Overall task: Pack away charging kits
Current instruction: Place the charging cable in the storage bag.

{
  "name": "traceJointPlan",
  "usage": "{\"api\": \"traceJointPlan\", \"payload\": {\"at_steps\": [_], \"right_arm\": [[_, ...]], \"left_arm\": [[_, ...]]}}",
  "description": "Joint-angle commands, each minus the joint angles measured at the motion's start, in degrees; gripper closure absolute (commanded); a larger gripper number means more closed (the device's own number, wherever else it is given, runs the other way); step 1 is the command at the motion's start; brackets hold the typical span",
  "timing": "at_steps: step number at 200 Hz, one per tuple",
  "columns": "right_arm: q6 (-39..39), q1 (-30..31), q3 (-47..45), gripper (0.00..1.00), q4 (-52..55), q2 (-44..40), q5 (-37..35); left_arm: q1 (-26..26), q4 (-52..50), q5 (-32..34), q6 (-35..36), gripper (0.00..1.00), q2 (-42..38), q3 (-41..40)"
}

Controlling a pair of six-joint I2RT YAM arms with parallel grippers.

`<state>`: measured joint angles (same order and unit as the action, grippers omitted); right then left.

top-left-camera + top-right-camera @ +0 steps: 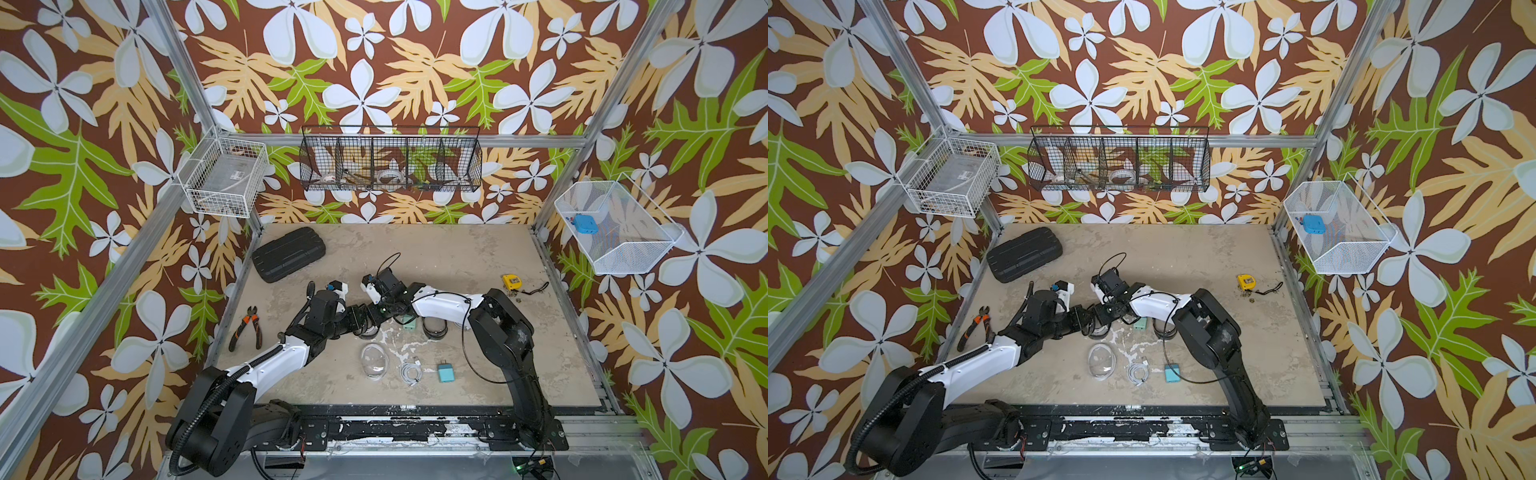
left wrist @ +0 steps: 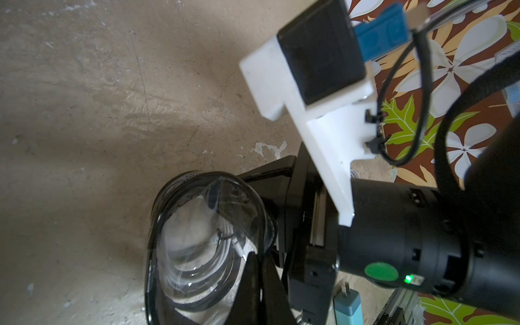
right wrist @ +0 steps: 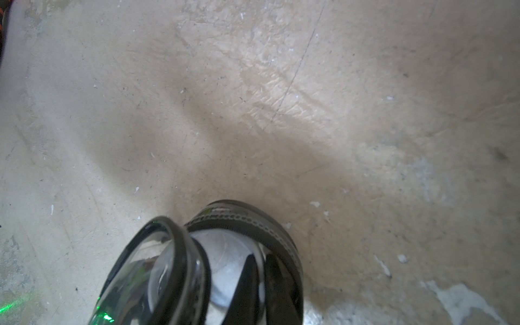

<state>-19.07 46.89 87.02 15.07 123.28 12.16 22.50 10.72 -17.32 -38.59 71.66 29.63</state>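
At mid-table both arms meet over a black-rimmed pouch (image 1: 368,331) that stands open in two halves. In the left wrist view a coiled white cable (image 2: 197,270) lies inside this pouch (image 2: 197,225), and my left gripper (image 2: 260,284) is shut on its edge. My right gripper (image 3: 262,281) is shut on the wall of the other half (image 3: 225,253), beside the rimmed lid (image 3: 157,267). A mint plug (image 1: 409,324) and a second black-rimmed pouch (image 1: 435,330) lie just to the right. Nearer the front lie a clear pouch (image 1: 374,360), a coiled white cable (image 1: 411,370) and a teal plug (image 1: 445,372).
A black ribbed hard case (image 1: 289,253) lies at the back left, with pliers (image 1: 247,328) at the left edge and a yellow tape measure (image 1: 511,281) at the right. Wire baskets hang on the walls: white (image 1: 224,178), black (image 1: 390,160), and mesh (image 1: 623,249) holding a blue block (image 1: 585,223).
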Motion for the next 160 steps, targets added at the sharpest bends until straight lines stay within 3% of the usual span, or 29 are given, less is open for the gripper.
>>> {"api": "traceJointPlan", "payload": {"at_steps": [1, 32, 58, 86, 138, 160], "right_arm": [[0.0, 0.1, 0.6, 0.84, 0.0, -1.1, 0.9], [0.3, 0.1, 0.1, 0.76, 0.5, -3.9, 0.5], [0.6, 0.1, -2.2, 0.64, 0.2, -6.9, -0.8], [0.6, -0.2, -5.4, 0.63, -0.1, -9.5, -2.5], [-1.2, -4.7, -12.4, 0.43, 1.6, -16.2, -5.9], [-1.4, -5.8, -13.6, 0.39, 3.6, -15.9, -7.6]], "left_arm": [[-0.2, -0.5, 0.8, 1.1, 1.0, 0.1, 0.6], [-0.3, -2.8, 2.9, 1.9, 1.0, 0.3, 1.4], [-0.3, -4.8, 4.3, 2.7, 1.0, 0.9, 2.3], [-0.3, -7.3, 6.2, 3.6, 1.0, 1.2, 3.7], [-0.3, -11.0, 8.1, 4.5, 1.0, 0.8, 5.9], [-0.3, -11.2, 8.0, 4.8, 1.0, 0.6, 6.4]]}}
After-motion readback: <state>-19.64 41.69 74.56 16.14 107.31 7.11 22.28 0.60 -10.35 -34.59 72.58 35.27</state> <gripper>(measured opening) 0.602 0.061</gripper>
